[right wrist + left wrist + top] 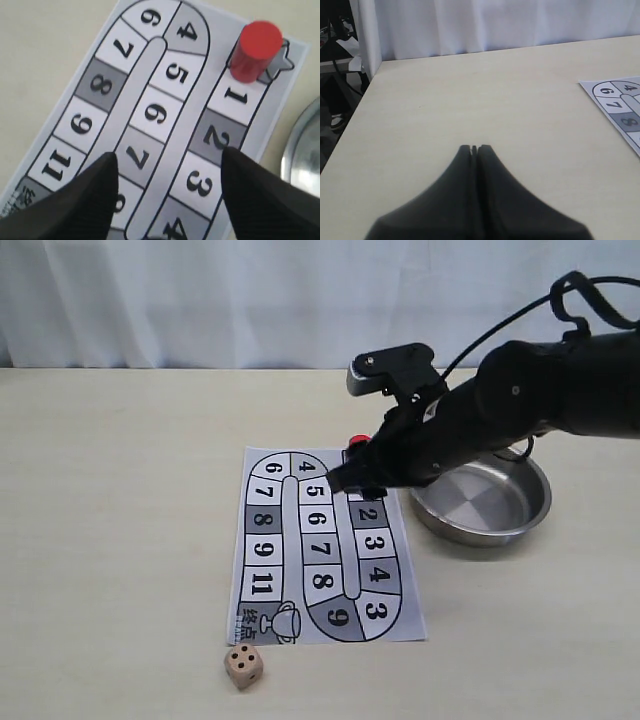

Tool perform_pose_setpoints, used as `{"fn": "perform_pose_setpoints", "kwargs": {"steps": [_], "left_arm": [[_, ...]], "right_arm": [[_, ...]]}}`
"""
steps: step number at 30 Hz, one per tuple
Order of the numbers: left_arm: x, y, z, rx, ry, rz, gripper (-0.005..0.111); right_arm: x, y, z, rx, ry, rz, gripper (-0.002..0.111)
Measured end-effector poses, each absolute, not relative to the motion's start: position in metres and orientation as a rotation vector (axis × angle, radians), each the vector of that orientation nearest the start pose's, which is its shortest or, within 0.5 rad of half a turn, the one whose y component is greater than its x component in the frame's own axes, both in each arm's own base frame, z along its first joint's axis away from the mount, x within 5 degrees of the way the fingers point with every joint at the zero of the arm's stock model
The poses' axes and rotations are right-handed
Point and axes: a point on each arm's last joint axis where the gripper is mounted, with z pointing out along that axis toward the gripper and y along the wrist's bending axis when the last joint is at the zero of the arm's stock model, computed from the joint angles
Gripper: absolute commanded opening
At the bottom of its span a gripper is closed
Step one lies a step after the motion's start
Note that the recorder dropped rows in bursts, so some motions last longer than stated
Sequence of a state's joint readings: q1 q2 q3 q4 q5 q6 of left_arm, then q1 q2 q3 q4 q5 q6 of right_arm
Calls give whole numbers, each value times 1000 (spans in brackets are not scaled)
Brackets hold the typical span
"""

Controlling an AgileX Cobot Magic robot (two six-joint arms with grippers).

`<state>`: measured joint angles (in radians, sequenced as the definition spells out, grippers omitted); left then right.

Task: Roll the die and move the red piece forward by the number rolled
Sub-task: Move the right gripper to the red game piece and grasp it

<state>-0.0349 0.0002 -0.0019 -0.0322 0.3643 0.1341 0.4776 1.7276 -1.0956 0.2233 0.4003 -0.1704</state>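
The red piece (357, 443) is being largely hidden in the exterior view behind the right gripper (350, 480), at the far end of the paper game board (320, 560). The die (243, 666) is lying on the table (120, 540) just off the board's near corner, with four pips being shown on top (as far as can be judged).

In the left wrist view, the left gripper (474, 148) is being held closed over bare table.

In the right wrist view, the right gripper (167, 170) is being held with its jaws wide apart and empty above the numbered squares. The red piece (255, 50) is standing upright on the star square, just beside square 1 and outside the jaws.

A toppled pawn is being risked if one finger (250, 190) is brought down onto it off-centre. The thin sheet could also be dragged, and the track's repeated numbers could cause a miscount.
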Motion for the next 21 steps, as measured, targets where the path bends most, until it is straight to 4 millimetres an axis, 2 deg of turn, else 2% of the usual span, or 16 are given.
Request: {"fn": "perform_pose_setpoints", "kwargs": {"steps": [2, 4, 10, 13, 21], "left_arm": [[53, -3, 181, 136, 1841, 38, 0], [53, -3, 181, 136, 1841, 38, 0], [53, -3, 181, 136, 1841, 38, 0], [53, -3, 181, 136, 1841, 38, 0], [53, -3, 181, 136, 1841, 38, 0]], "right_arm": [[332, 177, 221, -558, 2428, 327, 59], [347, 185, 221, -547, 2413, 335, 63], [387, 200, 190, -556, 2434, 294, 67], [404, 189, 185, -478, 2454, 289, 67], [421, 164, 184, -380, 2428, 266, 67]]}}
